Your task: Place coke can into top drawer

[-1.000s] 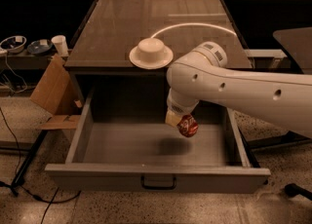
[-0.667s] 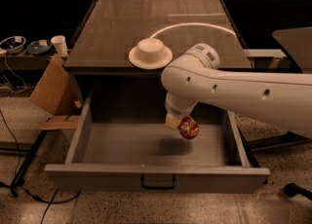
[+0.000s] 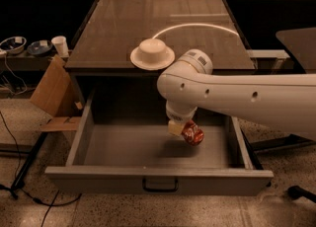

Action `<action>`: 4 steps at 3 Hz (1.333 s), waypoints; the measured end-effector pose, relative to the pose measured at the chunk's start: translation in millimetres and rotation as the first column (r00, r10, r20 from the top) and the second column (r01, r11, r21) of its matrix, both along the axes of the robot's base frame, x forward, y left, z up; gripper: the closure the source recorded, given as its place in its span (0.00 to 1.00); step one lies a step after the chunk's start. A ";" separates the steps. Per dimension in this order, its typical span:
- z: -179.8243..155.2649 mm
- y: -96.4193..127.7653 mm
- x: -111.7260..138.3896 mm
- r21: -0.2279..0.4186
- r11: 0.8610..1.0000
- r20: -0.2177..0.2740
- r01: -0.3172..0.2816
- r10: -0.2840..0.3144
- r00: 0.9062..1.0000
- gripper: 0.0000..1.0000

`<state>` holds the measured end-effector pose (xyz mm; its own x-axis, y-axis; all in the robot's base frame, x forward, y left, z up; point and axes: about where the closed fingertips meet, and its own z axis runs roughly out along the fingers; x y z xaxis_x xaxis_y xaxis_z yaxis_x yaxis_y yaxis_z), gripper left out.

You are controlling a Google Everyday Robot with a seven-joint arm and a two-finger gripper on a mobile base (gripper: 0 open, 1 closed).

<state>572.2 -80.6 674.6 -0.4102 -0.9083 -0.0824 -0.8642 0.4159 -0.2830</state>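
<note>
A red coke can (image 3: 193,133) hangs tilted in the air inside the open top drawer (image 3: 98,179), a little right of the drawer's middle and clear of its floor, where a soft shadow lies below and to the can's left. The gripper (image 3: 183,130) has the can clamped at its upper left side: one pale finger (image 3: 174,128) shows pressed against the can, while the other is hidden behind the can and the wrist, so the jaws stand only as far apart as the can they hold. The white arm (image 3: 237,97) reaches in from the right edge of the camera view, runs nearly level across the drawer's right wall, bends at a rounded joint above the drawer's rear edge and turns straight down, so that the gripper points into the drawer from above. The drawer is pulled well out of a dark cabinet, its grey front panel facing the camera with a small dark handle (image 3: 160,185) at the centre. On the cabinet top (image 3: 123,23), just left of the arm's joint, an upturned white bowl (image 3: 152,48) sits on a plate (image 3: 139,63) near the front edge. To the left of the cabinet a piece of brown cardboard (image 3: 52,93) leans against its side, and a white paper cup (image 3: 60,46) stands on a low shelf beyond it.
</note>
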 end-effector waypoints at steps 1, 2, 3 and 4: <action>-7.3 -0.9 -1.0 -0.058 0.998 -0.013 -0.005 0.004 1.000 0.82; -13.1 -1.4 -1.6 -0.116 0.993 -0.026 -0.007 0.004 1.000 0.58; -17.7 -2.1 -3.0 -0.152 0.988 -0.038 -0.008 0.002 0.999 0.35; -21.7 -2.6 -4.0 -0.169 0.986 -0.051 -0.006 -0.003 0.999 0.04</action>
